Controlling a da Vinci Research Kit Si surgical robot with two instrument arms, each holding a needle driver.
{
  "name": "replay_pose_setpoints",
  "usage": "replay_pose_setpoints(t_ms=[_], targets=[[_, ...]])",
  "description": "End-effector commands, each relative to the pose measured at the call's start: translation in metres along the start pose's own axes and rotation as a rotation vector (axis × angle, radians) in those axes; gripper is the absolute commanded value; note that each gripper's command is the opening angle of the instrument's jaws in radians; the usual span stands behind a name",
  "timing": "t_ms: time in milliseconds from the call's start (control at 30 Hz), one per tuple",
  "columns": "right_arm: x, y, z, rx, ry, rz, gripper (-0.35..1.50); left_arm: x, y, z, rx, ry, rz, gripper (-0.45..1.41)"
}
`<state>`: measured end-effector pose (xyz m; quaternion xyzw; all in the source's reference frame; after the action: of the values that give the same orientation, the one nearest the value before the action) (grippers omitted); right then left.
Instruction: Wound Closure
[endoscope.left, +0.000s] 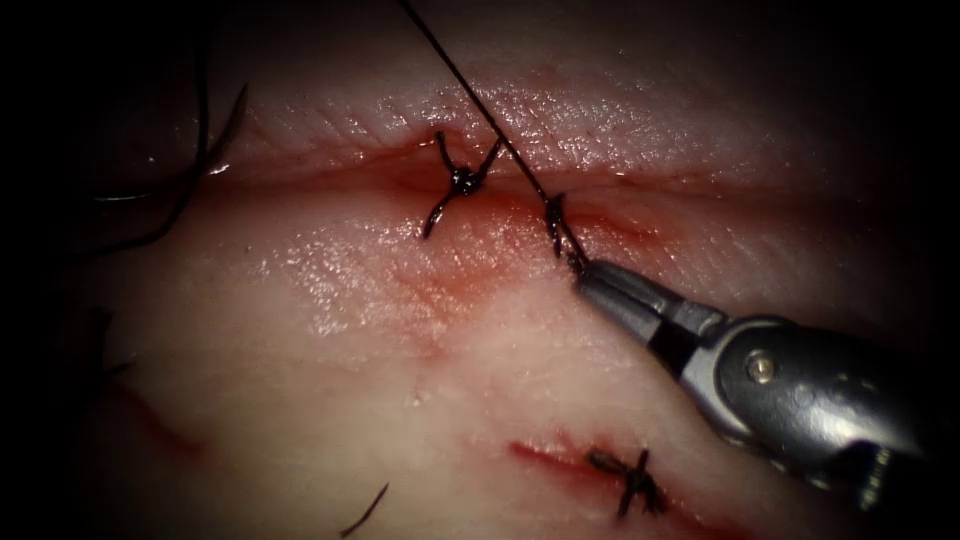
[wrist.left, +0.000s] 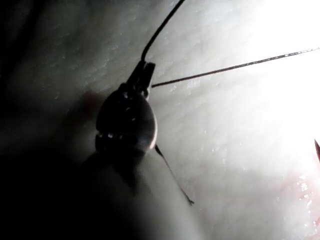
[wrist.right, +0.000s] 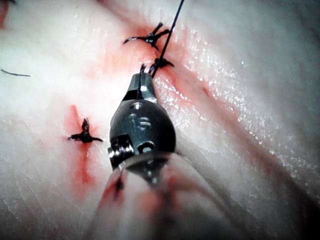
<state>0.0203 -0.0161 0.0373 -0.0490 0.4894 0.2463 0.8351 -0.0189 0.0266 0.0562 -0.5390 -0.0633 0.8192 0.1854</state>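
The cut (endoscope.left: 330, 175) runs across the tissue (endoscope.left: 420, 330) from left to right. A tied stitch (endoscope.left: 460, 182) crosses it at the middle. Just to its right sits a second knot (endoscope.left: 553, 212), and a taut thread (endoscope.left: 480, 105) rises from it toward the upper left. My right tool (endoscope.left: 583, 270) comes in from the lower right, its jaws shut on the short thread end just below that knot; it is also in the right wrist view (wrist.right: 142, 76) beside the knot (wrist.right: 161, 62). In the left wrist view my left tool (wrist.left: 144, 67) is shut on the thread (wrist.left: 235, 66), held above pale tissue.
Another tied stitch (endoscope.left: 632, 480) closes a small red cut at the lower right, beside the right tool's wrist (endoscope.left: 780, 385). Loose dark thread (endoscope.left: 195, 150) curls over the tissue's left side. A short cut end (endoscope.left: 365, 510) lies near the front edge. Red fluid (endoscope.left: 440, 270) stains the tissue below the cut.
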Motion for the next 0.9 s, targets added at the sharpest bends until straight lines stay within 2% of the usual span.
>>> replay_pose_setpoints(t_ms=[33, 133, 300, 333, 367, 400, 433, 467, 500, 533, 567, 633, 800, 867, 900], targets=[[0.0004, 0.0, 0.0008, -0.012, 0.027, 0.005, -0.35, 0.0001, -0.0003, 0.001, 0.0, 0.003, 0.011, -0.45], [0.0013, 0.0006, 0.0007, -0.025, 0.056, 0.024, -0.35, 0.0008, 0.0009, 0.0018, -0.014, 0.021, 0.024, -0.45], [0.0026, 0.0016, 0.0003, -0.027, 0.091, 0.095, -0.33, 0.0041, 0.005, 0.0034, -0.079, 0.092, 0.038, -0.45], [0.0027, 0.0017, 0.0002, -0.026, 0.09, 0.096, -0.15, 0.0047, 0.0057, 0.0035, -0.087, 0.105, 0.039, -0.45], [0.0027, 0.0017, 0.0002, -0.026, 0.09, 0.096, -0.15, 0.0047, 0.0057, 0.0035, -0.087, 0.105, 0.039, -0.45], [0.0028, 0.0017, 0.0002, -0.027, 0.095, 0.109, 0.16, 0.0056, 0.0064, 0.0035, -0.099, 0.121, 0.044, -0.45], [0.0028, 0.0018, 0.0002, -0.027, 0.097, 0.121, 0.34, 0.0063, 0.007, 0.0034, -0.107, 0.136, 0.044, -0.45], [0.0029, 0.0018, 0.0002, -0.027, 0.102, 0.14, 0.63, 0.008, 0.0081, 0.003, -0.118, 0.173, 0.042, -0.45], [0.0029, 0.0018, 0.0002, -0.027, 0.102, 0.14, 0.63, 0.008, 0.0081, 0.003, -0.118, 0.173, 0.042, -0.45], [0.003, 0.0019, 0.0001, -0.024, 0.102, 0.183, 0.96, 0.0095, 0.0091, 0.0025, -0.125, 0.203, 0.046, -0.45], [0.003, 0.0019, 0.0001, -0.024, 0.102, 0.183, 0.96, 0.0095, 0.0091, 0.0025, -0.125, 0.203, 0.046, -0.45], [0.0033, 0.0022, 0.0, -0.017, 0.1, 0.234, 1.21, 0.0121, 0.0107, 0.0015, -0.134, 0.237, 0.06, -0.45], [0.004, 0.0029, -0.0005, -0.005, 0.117, 0.344, 1.33, 0.0151, 0.0127, 0.0007, -0.155, 0.267, 0.076, -0.45], [0.0049, 0.0046, -0.0013, 0.021, 0.152, 0.412, 1.13, 0.0163, 0.0138, 0.0006, -0.159, 0.278, 0.089, -0.45], [0.0049, 0.0046, -0.0013, 0.021, 0.152, 0.412, 1.13, 0.0163, 0.0138, 0.0006, -0.159, 0.278, 0.089, -0.45]])
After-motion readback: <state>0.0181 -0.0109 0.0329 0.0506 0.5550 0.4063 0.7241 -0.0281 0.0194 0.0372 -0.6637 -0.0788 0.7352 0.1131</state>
